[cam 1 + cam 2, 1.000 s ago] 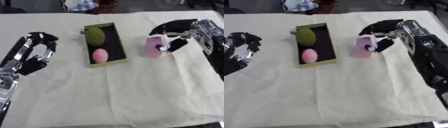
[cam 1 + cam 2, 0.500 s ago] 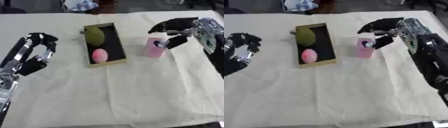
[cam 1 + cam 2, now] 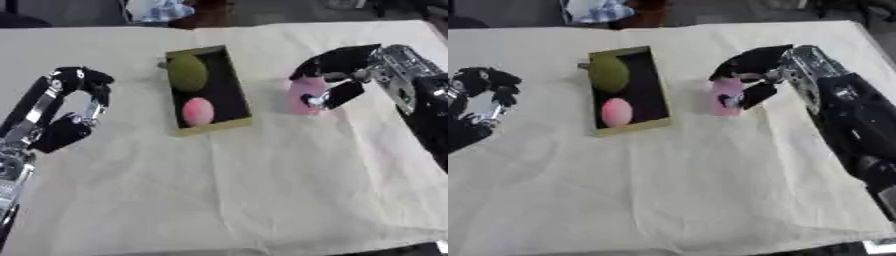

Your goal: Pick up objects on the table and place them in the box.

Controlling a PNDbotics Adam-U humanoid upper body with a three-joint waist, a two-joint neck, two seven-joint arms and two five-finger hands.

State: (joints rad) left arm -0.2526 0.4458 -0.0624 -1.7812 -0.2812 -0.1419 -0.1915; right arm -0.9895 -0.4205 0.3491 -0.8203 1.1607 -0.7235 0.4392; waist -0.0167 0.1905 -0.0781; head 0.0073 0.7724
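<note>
With our right hand point(image 3: 337, 80) now curled around the pink object point(image 3: 304, 95) just right of the box point(image 3: 229, 87), closer than a second ago, we judge a lift imminent, while our left hand point(image 3: 74, 107), curled and empty, hangs left of the box above the worktop point(image 3: 262, 180).

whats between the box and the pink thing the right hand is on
Only bare cream cloth. In the left eye view nothing lies between the box and the pink object, which the right hand has its fingers curled around.
</note>
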